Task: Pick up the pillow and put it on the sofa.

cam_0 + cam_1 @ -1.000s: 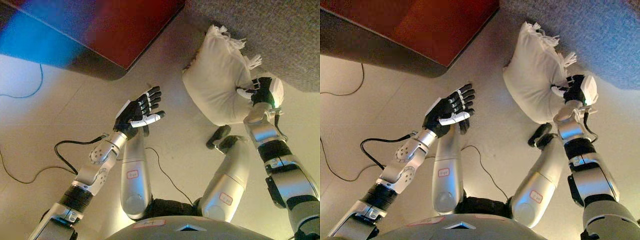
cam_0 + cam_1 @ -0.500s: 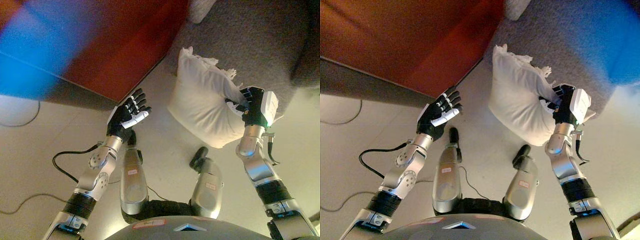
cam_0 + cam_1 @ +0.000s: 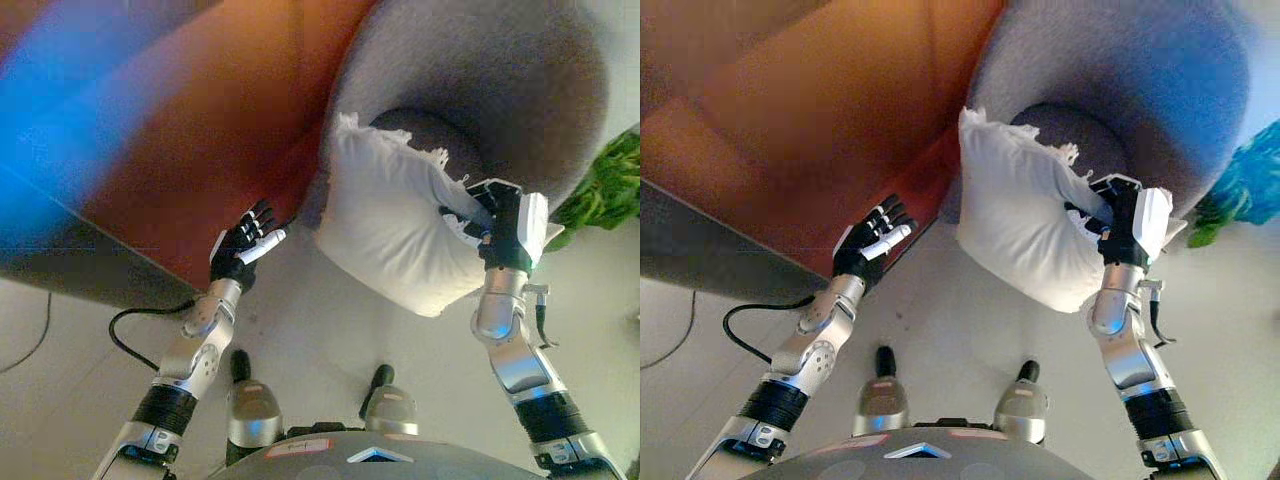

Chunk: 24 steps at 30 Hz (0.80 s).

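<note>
A white pillow [image 3: 390, 225] with a fringed edge hangs in the air in front of a grey round sofa [image 3: 480, 70]. My right hand [image 3: 495, 225] is shut on the pillow's right edge and holds it up. My left hand [image 3: 240, 250] is open and empty, left of the pillow and apart from it, in front of a reddish-brown table [image 3: 190, 130]. The pillow also shows in the right eye view [image 3: 1025, 215], with the right hand [image 3: 1120, 220] on it and the left hand [image 3: 868, 245] beside it.
The reddish-brown table fills the upper left and meets the grey sofa at the top centre. A green plant [image 3: 605, 190] stands at the right edge. Pale floor [image 3: 330, 330] lies below the pillow.
The whole view has swung upward, so the grey sofa and plant now show. The pillow, held in my right hand, has risen off the floor. My left hand stays open.
</note>
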Motion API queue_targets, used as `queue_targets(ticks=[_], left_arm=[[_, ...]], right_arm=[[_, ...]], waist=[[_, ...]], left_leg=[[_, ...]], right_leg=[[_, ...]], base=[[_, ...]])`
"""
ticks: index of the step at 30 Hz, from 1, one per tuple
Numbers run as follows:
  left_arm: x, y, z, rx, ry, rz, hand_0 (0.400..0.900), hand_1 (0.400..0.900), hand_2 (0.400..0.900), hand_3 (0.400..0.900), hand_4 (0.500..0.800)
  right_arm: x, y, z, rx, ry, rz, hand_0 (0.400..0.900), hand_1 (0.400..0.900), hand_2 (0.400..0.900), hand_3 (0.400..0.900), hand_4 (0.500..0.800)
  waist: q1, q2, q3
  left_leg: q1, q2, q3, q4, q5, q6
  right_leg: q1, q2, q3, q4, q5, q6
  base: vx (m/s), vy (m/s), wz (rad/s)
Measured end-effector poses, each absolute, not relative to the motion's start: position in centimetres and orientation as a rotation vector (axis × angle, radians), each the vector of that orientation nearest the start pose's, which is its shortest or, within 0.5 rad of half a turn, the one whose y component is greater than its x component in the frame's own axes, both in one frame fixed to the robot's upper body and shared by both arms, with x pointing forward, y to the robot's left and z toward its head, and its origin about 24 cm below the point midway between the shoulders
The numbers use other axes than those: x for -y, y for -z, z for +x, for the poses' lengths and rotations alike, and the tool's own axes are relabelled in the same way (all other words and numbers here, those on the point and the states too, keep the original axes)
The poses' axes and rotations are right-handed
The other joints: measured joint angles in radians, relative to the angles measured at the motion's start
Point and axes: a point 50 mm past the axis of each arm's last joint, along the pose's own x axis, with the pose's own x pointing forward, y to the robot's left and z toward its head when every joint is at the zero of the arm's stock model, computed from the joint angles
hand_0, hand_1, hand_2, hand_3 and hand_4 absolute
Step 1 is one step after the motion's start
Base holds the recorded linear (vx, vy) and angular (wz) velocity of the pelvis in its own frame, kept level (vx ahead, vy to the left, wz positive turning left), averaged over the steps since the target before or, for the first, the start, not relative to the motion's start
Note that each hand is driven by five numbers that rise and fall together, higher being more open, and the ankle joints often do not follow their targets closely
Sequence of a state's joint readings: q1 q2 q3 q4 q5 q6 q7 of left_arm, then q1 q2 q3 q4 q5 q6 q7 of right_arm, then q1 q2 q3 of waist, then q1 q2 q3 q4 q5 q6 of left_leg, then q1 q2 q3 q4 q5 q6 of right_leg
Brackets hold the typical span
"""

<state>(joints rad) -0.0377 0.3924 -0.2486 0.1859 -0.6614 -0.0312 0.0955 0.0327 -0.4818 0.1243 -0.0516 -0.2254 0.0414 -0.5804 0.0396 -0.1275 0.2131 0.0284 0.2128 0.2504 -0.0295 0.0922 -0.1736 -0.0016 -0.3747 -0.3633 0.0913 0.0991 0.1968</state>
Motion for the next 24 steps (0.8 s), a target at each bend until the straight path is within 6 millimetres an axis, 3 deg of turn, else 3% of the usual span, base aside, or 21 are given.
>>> queue_targets(ticks=[4, 10, 15, 20, 24], left_arm=[[-18.9, 0.4, 24.1, -0.277, 0.023, -0.232, 0.900, 0.900, 0.900, 0.900, 0.800], [-19.1, 1.5, 22.8, -0.324, 0.042, -0.243, 0.900, 0.900, 0.900, 0.900, 0.800], [-18.8, 2.1, 22.1, -0.363, 0.102, -0.255, 0.900, 0.900, 0.900, 0.900, 0.800], [-19.2, 2.6, 21.4, -0.423, 0.168, -0.242, 0.900, 0.900, 0.900, 0.900, 0.800], [-20.4, 2.7, 20.7, -0.475, 0.211, -0.188, 0.900, 0.900, 0.900, 0.900, 0.800]], right_arm=[[24.2, -8.2, 24.0, 0.185, 0.474, -0.584, 0.400, 0.400, 0.400, 0.400, 0.500], [24.9, -8.0, 24.0, 0.144, 0.458, -0.539, 0.400, 0.400, 0.400, 0.400, 0.500], [26.9, -4.4, 23.9, -0.045, 0.481, -0.599, 0.400, 0.400, 0.400, 0.400, 0.500], [29.4, -0.4, 25.8, -0.359, 0.546, -0.665, 0.400, 0.400, 0.400, 0.400, 0.500], [31.0, -0.4, 27.4, -0.471, 0.673, -0.622, 0.400, 0.400, 0.400, 0.400, 0.500]], waist=[[-0.008, -0.003, -0.020], [0.000, 0.001, -0.051], [0.052, -0.006, -0.090], [0.137, -0.012, -0.104], [0.181, -0.013, -0.103]], left_leg=[[0.032, 0.000, -0.001, -0.025, 0.008, -0.005], [0.046, 0.006, -0.022, -0.044, 0.022, -0.006], [0.050, 0.010, -0.061, -0.051, 0.027, -0.009], [0.035, 0.008, -0.114, -0.050, 0.035, -0.019], [0.009, 0.005, -0.157, -0.050, 0.047, -0.024]], right_leg=[[0.015, 0.005, -0.002, 0.000, 0.001, 0.000], [0.047, 0.019, -0.030, -0.031, 0.000, 0.000], [0.114, 0.035, -0.085, -0.097, 0.012, 0.020], [0.165, 0.045, -0.147, -0.134, 0.017, 0.028], [0.177, 0.052, -0.190, -0.145, 0.017, 0.028]], base=[[0.05, 0.004, 0.04], [0.13, -0.047, 0.20], [0.18, -0.076, 0.35], [0.18, -0.089, 0.32], [0.05, -0.167, 0.26]])
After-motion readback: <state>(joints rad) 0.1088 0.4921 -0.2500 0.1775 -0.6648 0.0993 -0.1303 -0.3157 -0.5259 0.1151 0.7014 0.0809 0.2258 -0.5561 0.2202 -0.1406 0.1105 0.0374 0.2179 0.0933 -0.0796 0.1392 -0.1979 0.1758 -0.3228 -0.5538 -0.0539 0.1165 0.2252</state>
